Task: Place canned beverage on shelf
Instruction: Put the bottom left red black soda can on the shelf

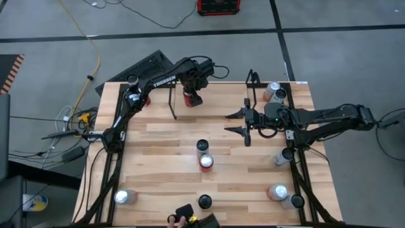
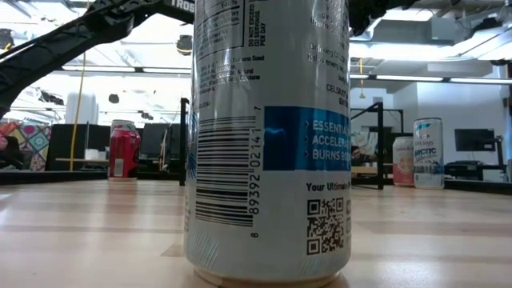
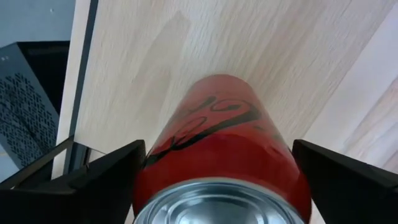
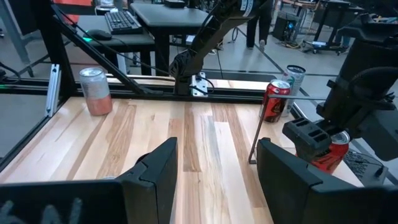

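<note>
left arm reaches from its base at the table's left edge diagonally up to the far side, elbow bent, wrist pointing down over the red can (image 1: 189,98). left gripper (image 1: 192,96) sits over that can w/ fingers (image 3: 99,180) spread to either side of it; in the left wrist view the fingers reach right up to the can's sides, but claw is apart, not clamped. red can stands upright on the wood at the far edge, just beside a thin black rod upright (image 1: 171,104) of the shelf. whether the can sits inside the shelf frame or just next to it — can't tell.

right arm comes in from the right edge, stretched nearly level toward table centre, wrist horizontal. right gripper (image 1: 237,123) hangs over bare table (image 1: 158,164), fingers (image 4: 155,174) apart w/ nothing between them; right wrist view looks across the table at the left gripper and the red can.

other cans: two cans (image 1: 204,155) touching near table centre, a pink can (image 4: 95,91) at the near left corner, several at the right edge and far right corner. low view mostly filled by a white and blue can (image 2: 268,136) close to the lens.
</note>
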Available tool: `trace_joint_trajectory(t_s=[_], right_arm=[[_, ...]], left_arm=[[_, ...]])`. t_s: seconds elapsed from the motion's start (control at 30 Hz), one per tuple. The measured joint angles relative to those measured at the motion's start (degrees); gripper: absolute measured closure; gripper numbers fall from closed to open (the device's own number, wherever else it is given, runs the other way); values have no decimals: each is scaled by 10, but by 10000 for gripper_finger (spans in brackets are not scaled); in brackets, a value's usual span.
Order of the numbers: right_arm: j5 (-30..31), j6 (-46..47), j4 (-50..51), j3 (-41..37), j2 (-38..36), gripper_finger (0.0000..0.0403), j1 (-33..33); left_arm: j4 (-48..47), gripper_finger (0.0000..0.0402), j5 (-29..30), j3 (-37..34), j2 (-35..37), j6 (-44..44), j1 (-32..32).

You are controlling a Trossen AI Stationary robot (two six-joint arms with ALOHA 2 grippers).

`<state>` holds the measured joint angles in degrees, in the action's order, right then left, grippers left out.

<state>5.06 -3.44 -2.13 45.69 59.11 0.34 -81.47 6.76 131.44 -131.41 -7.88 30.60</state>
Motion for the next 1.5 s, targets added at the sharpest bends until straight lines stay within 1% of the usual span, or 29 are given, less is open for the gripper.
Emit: trace_joint_trajectory(t_s=[0.23, 0.33, 0.5, 0.6, 0.7, 0.87, 1.07, 1.33, 1.5], right_arm=[[0, 0, 0, 0, 0, 198, 0], [-1, 0, 0, 0, 0, 198, 0], [-2, 0, 0, 0, 0, 198, 0], [-2, 3, 0, 0, 0, 198, 0], [-2, 4, 0, 0, 0, 198, 0], [-2, 4, 0, 0, 0, 198, 0], [-2, 4, 0, 0, 0, 198, 0], [-2, 4, 1, 0, 0, 198, 0], [-2, 4, 1, 0, 0, 198, 0]], left_arm=[[-3, 9, 6, 0, 0, -3, -3], [-3, 9, 20, 0, 0, 11, -3], [8, 9, 21, 0, 0, 11, -2], [15, 9, 21, 0, 0, 33, -3], [15, 9, 21, 0, 0, 37, -3], [16, 9, 43, 0, 1, 32, -4], [15, 9, 104, 0, 1, 15, -4], [8, 9, 103, 0, 1, 9, -7], [29, 9, 105, 0, 1, -21, -16]])
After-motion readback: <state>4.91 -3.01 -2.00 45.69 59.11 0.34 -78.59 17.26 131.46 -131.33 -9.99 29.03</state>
